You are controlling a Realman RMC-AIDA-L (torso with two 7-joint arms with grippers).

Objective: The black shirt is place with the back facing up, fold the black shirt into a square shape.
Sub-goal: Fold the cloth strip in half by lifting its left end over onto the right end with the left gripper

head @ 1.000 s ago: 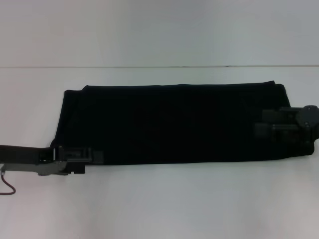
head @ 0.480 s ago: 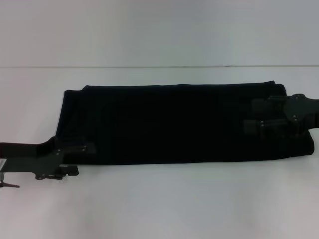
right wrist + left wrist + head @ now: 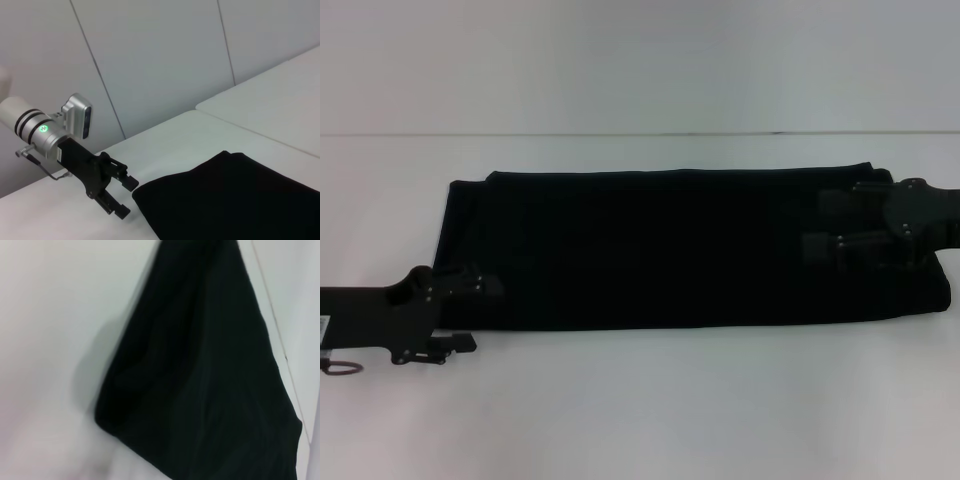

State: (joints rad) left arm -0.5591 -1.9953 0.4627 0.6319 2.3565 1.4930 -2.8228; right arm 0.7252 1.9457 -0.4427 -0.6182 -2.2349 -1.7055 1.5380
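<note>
Shirt: the shirt [image 3: 670, 250] is lying flat on the desk [image 3: 640, 400] as a long band, its long axis running left to right.
Left tool: the left tool [image 3: 470, 315] is sitting at the band's near-left corner, fingers apart and empty.
Right tool: the right tool [image 3: 825, 230] is hovering over the right end; its fingers are apart.
Key relation: each tool is standing at one end, so an end-over-end fold is looking due.

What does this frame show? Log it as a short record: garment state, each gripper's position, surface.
garment: black shirt, folded into a long flat band lying across the table; no lettering visible
left gripper: open, at the band's near left corner, one finger on the cloth edge, one on the table
right gripper: over the band's right end
surface: white table
</note>
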